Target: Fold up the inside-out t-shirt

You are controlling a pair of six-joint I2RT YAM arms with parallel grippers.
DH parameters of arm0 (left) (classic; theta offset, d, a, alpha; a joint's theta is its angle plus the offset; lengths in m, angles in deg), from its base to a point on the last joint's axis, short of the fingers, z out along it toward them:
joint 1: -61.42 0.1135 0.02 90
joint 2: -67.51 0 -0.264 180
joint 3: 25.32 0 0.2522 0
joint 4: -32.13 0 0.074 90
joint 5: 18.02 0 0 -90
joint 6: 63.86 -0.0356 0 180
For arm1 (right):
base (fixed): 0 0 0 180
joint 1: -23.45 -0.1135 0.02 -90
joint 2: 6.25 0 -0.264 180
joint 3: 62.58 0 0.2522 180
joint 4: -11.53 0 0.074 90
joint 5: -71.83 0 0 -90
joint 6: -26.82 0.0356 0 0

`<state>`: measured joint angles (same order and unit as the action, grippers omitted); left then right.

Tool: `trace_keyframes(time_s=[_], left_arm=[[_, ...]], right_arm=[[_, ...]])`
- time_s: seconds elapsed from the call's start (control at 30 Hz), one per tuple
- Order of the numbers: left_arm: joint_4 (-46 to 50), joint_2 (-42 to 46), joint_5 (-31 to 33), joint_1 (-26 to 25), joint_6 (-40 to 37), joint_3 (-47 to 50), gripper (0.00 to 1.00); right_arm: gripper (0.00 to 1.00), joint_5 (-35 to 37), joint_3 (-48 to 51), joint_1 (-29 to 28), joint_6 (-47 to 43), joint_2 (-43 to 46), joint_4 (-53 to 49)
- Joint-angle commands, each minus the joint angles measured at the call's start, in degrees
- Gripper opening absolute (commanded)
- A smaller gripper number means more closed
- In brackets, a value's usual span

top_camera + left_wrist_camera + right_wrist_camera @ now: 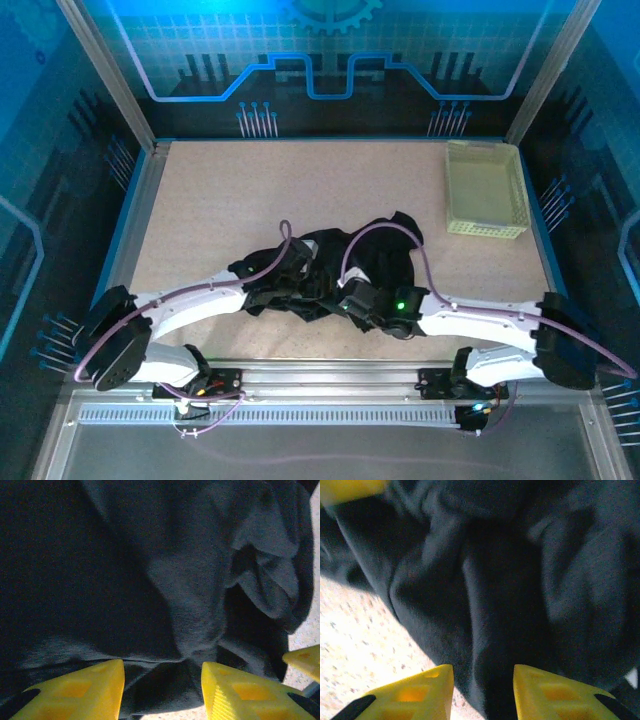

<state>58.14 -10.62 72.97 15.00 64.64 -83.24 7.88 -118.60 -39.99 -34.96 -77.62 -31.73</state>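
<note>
- Speckled beige table (250,200): basket on its far right corner.
- Black t-shirt (380,258): crumpled heap, left of basket and nearer arm bases, well apart from it.
- Pale yellow-green plastic basket (486,232): upright, latticed walls.
- Left gripper (162,672): on the heap's side away from basket, yellow fingers apart, bunched cloth in gap; cannot tell whether pinched.
- Right gripper (483,675): on the heap's basket side, jaws apart over shirt fold, gripping nothing.

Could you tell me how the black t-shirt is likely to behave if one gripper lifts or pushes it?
Probably floppy: the t-shirt lies crumpled in soft folds, so it would likely drape and sag. Pushed, the loose heap would probably bunch rather than slide across the table.
</note>
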Motion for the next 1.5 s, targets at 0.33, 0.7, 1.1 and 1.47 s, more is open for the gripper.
trace_keyframes(time_s=[0.33,0.7,1.1,1.47], left_arm=[[3.85,-11.52,6.29,-3.34,1.53,-9.27,0.61],[0.09,-17.74,3.71,-3.34,2.91,-10.14,0.41],[-30.88,-4.70,-10.97,-2.85,0.04,4.74,0.00],[-39.89,4.86,-19.17,-2.54,-4.05,13.11,0.00]], right_arm=[[0.37,-8.98,-1.71,11.33,14.72,1.09,3.23],[0.51,5.43,-3.18,11.86,18.56,-7.88,-2.84],[0.03,-9.54,0.85,20.97,13.79,3.29,7.06],[0.40,-10.17,0.89,30.23,11.39,7.11,-0.83]])
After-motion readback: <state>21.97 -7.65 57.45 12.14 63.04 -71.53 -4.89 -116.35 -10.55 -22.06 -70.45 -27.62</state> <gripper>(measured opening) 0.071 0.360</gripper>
